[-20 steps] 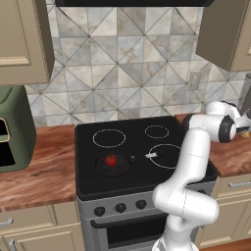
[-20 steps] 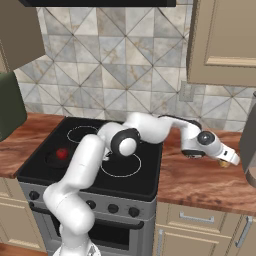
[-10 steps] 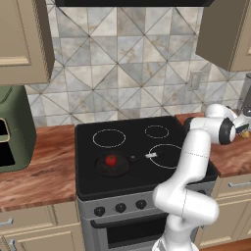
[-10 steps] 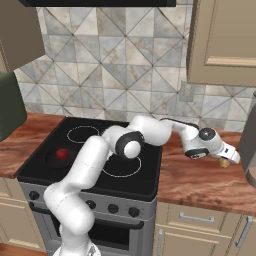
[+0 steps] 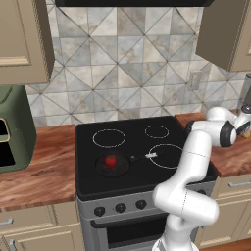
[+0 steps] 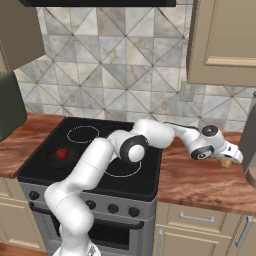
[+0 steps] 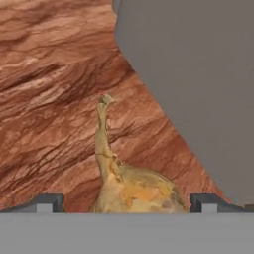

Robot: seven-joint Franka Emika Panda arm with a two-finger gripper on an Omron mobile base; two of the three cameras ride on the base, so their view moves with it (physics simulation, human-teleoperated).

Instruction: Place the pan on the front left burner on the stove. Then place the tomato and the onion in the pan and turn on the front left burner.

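**Onion between spread fingers on the counter right of the stove**

The onion (image 7: 131,186) is seen close up in the hand view as a yellowish-tan bulb with mottled orange patches and a long, thin, pale stalk that rises from it and ends in a small curled tip. It lies on the reddish-brown wooden counter (image 7: 49,99), whose grain runs in dark wavy streaks. The two dark fingertips (image 7: 45,202) are set wide apart, one on each side of the bulb, and no contact with it can be made out. A large plain grey object (image 7: 198,79) stands just beside the onion.

In the right base view the gripper (image 6: 231,156) is stretched far out over the counter to the right of the stove (image 6: 100,150), with the onion (image 6: 226,163) showing as a small tan spot beneath it, near a tall grey appliance (image 6: 249,145) at the edge of the picture.

The pan (image 5: 113,164) is seen resting on the front left burner of the black glass top, its thin handle pointing right, and the tomato (image 5: 111,160) sits inside it as a small bright red ball. A row of black knobs (image 5: 120,208) is set in the grey steel front. The wall behind is tiled in grey and beige triangles (image 5: 127,59), beige cabinets (image 5: 24,39) hang above, and a dark green appliance (image 5: 14,127) stands on the counter to the left.
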